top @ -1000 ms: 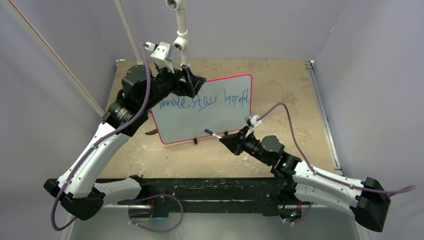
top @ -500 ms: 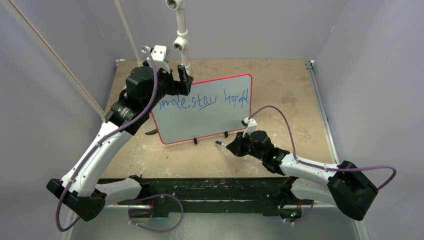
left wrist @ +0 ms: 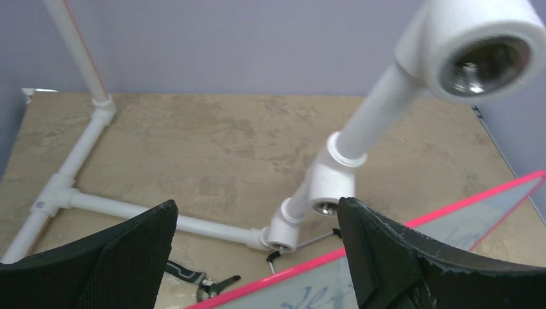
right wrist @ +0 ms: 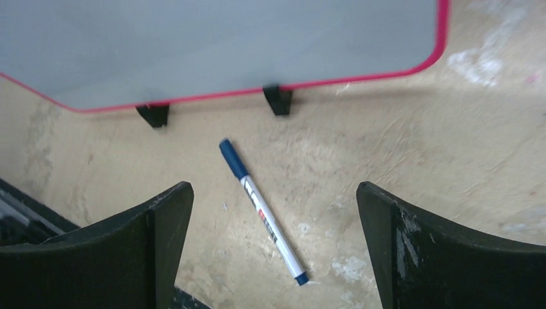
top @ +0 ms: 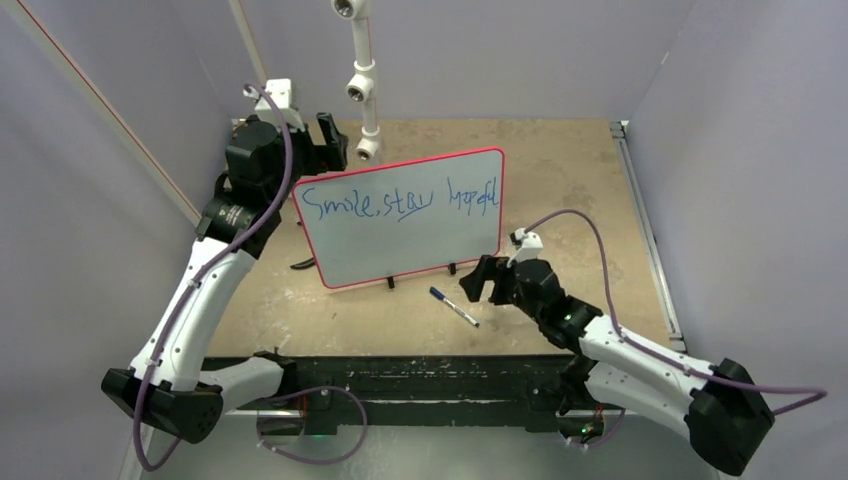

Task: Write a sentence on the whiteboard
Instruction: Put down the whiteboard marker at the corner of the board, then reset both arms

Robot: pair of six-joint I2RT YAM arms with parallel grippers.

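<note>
The whiteboard stands tilted on small black feet at mid-table, red-framed. On it runs the sentence in blue handwriting, roughly "Smile, stay hopeful". A blue-capped white marker lies flat on the table in front of the board, free of both grippers. My right gripper hovers open just right of it. In the right wrist view the marker lies between the spread fingers of that gripper, below the whiteboard. My left gripper is open and empty beyond the board's top-left corner. Its wrist view shows the open gripper above the whiteboard's red edge.
A white pipe frame rises behind the board, and its pipes run close to my left fingers. Black-handled pliers lie behind the board. A black rail runs along the near edge. Purple walls close in both sides.
My right gripper opened and let go of the marker, which now lies on the table. My left gripper drew back from the board's top-left edge, uncovering the first word.
</note>
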